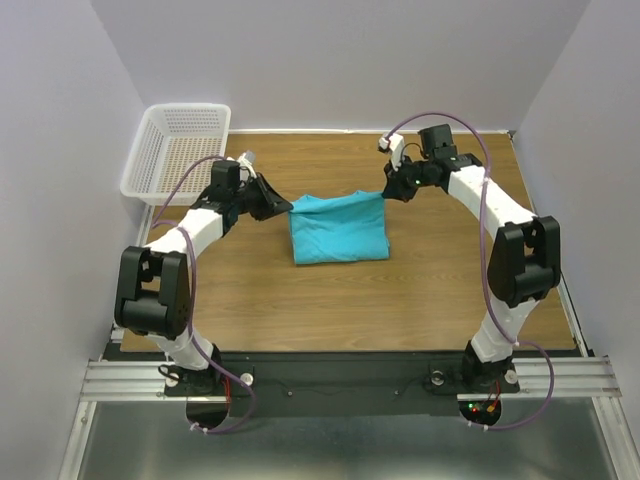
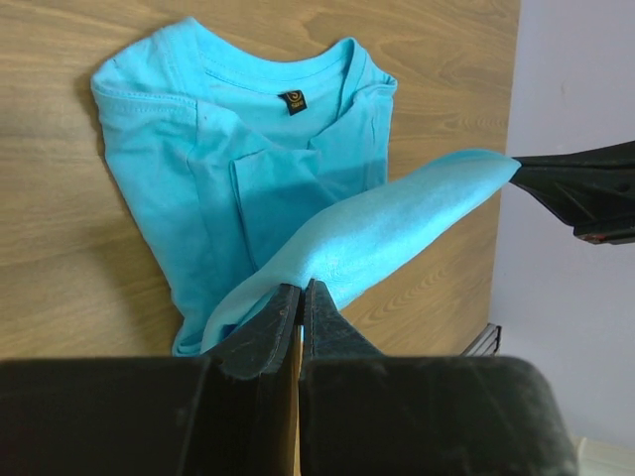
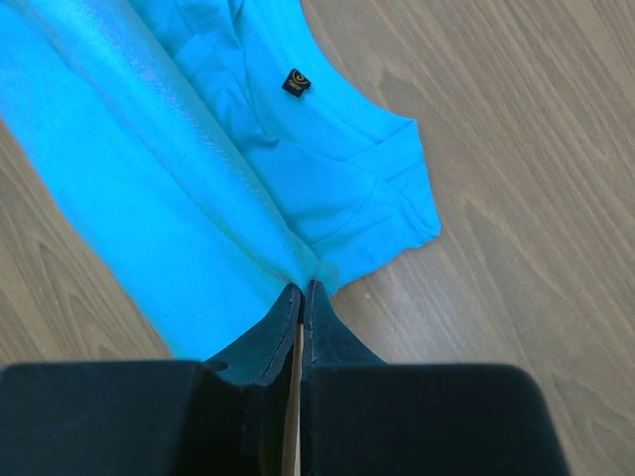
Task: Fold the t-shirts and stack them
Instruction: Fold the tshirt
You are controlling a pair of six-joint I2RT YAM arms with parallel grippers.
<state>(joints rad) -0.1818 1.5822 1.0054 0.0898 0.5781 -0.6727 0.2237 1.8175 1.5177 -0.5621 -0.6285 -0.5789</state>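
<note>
A turquoise t-shirt (image 1: 338, 232) lies partly folded in the middle of the wooden table. My left gripper (image 1: 283, 207) is shut on its far left corner and my right gripper (image 1: 388, 191) is shut on its far right corner. Together they hold the far edge stretched and lifted above the rest of the cloth. In the left wrist view the raised edge (image 2: 387, 233) runs from my left gripper (image 2: 301, 288) to the right gripper's black fingers (image 2: 580, 188), with the neckline and its dark label (image 2: 292, 101) above it in the picture. In the right wrist view my right gripper (image 3: 301, 289) pinches the cloth (image 3: 149, 188).
A white mesh basket (image 1: 178, 150) stands at the table's far left corner. Grey walls close in the table on three sides. Bare wood (image 1: 350, 310) lies between the shirt and the arm bases.
</note>
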